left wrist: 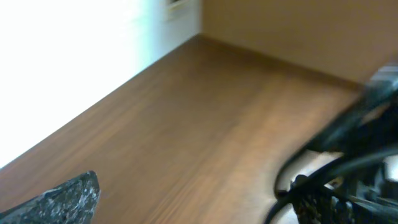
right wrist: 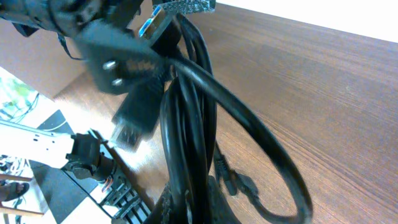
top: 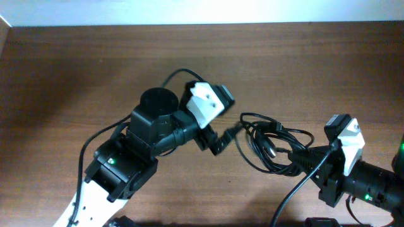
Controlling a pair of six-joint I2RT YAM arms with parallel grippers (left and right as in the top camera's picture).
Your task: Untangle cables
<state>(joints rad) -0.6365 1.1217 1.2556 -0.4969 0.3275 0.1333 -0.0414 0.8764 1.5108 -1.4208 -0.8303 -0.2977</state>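
Cables: a loose tangle of thin black cables (top: 273, 142) is held up above the bench (top: 95, 63), right of its middle and nearer the front edge than the back. Several loops overlap.
Right pincer: the right pincer (top: 319, 161) comes in from the front right corner and is clenched on the right side of the tangle, grasping a bunch of strands.
Right wrist view: the gripped strands (right wrist: 186, 124) fill the view and rise as a thick bundle. A finger of the left pincer, with two screws (right wrist: 115, 59), shows at the upper left. A plug with a blue tongue (right wrist: 155, 25) sits near the top. One wide loop (right wrist: 273, 155) bows out to the right above the wood.
Left pincer: the left pincer (top: 218, 140) sits near the middle of the bench, just left of the tangle. It is released, with its jaws spread wide and nothing between them.
Left wrist view: blurred. One fingertip (left wrist: 65, 200) shows at the lower left. Bare wood runs back to the pale wall (left wrist: 298, 25), and dark cords show at the right edge.
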